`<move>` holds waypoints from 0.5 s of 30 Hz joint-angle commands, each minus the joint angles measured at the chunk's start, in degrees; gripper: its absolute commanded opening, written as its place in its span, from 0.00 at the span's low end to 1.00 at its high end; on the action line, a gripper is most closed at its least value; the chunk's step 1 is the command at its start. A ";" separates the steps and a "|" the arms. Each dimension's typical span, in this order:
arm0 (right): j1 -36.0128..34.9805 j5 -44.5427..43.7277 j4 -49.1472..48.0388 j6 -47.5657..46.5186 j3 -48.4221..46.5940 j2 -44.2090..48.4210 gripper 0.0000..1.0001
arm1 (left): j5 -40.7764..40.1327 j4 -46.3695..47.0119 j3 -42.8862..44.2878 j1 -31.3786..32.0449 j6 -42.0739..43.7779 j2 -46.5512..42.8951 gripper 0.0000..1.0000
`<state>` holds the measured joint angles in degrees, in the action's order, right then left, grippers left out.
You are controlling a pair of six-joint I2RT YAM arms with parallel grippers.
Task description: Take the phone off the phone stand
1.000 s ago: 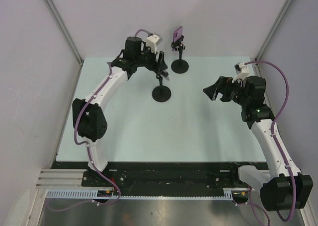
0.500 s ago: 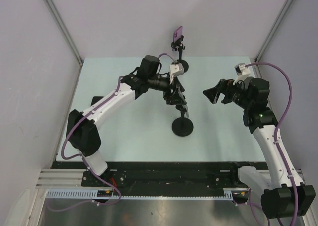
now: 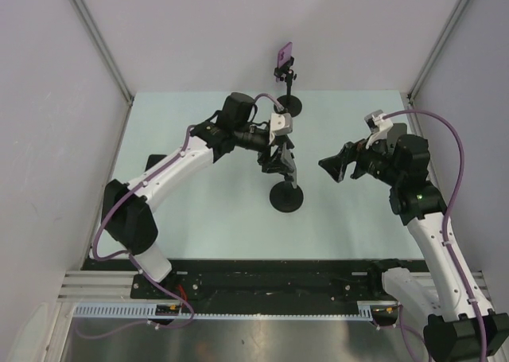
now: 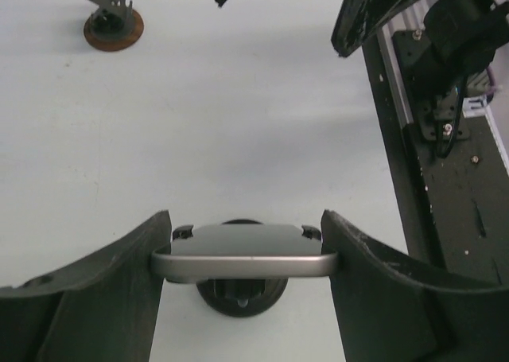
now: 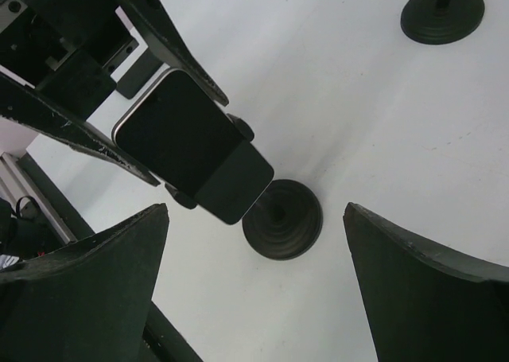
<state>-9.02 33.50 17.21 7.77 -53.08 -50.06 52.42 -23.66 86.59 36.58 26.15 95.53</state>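
Observation:
A dark-screened phone with a silver edge (image 4: 242, 260) sits in the clamp of a black phone stand; the stand's round base (image 3: 286, 196) is at mid-table. My left gripper (image 3: 280, 161) is shut on the phone's two long sides, fingers (image 4: 119, 298) touching its edge. In the right wrist view the phone (image 5: 191, 143) tilts above the base (image 5: 282, 219). My right gripper (image 3: 334, 165) is open and empty, a short way right of the phone and facing it; its jaws (image 5: 256, 209) stand wide apart.
A second stand (image 3: 288, 103) holding a purple phone (image 3: 284, 56) stands at the back centre; it also shows in the right wrist view (image 5: 441, 12). The black base rail (image 4: 445, 179) runs along the near edge.
My left gripper has brought the phone and its stand from the back of the table toward the near middle, then eased slightly back. My right gripper has shifted a little left toward it.

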 commanded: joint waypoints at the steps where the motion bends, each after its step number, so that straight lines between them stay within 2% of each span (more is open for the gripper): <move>1: -1.61 0.26 2.20 -2.58 0.78 2.07 0.98 | 1.11 1.43 2.89 0.16 9.36 -2.27 0.21; 3: -2.23 0.08 2.65 -3.46 1.40 2.60 0.98 | 0.84 0.55 2.19 0.16 9.80 -2.53 0.35; 4: -2.93 0.08 2.91 -3.64 1.66 2.95 0.97 | 0.84 0.37 1.84 0.16 9.80 -2.80 0.47; 7: -4.34 0.08 2.74 -4.25 2.80 3.39 0.97 | -0.47 0.37 0.78 0.16 9.27 -4.03 0.64; 9: -6.01 -0.62 2.65 -4.69 3.42 3.39 0.98 | -1.62 0.28 0.51 0.16 8.48 -4.73 0.71; 10: -6.54 -0.89 2.65 -4.78 3.60 3.39 0.97 | -3.10 0.28 0.43 0.16 8.04 -5.43 0.81; 11: -7.76 -1.15 2.56 -5.04 3.68 3.13 0.98 | -3.73 0.28 0.60 0.25 6.99 -5.96 0.86; 12: -8.38 -1.50 2.65 -5.65 3.77 3.13 0.98 | -4.25 0.19 0.60 0.16 6.37 -6.31 0.96; 13: -8.91 -1.68 2.65 -5.92 3.86 2.87 0.97 | -4.78 0.19 0.78 0.16 5.67 -7.45 1.00; 15: -10.93 -2.81 2.74 -6.54 3.95 2.08 0.98 | -6.19 0.28 0.95 0.16 3.65 -8.77 1.00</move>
<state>-17.23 32.67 20.21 3.60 -49.36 -47.59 47.70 -24.93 86.56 36.69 28.95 92.88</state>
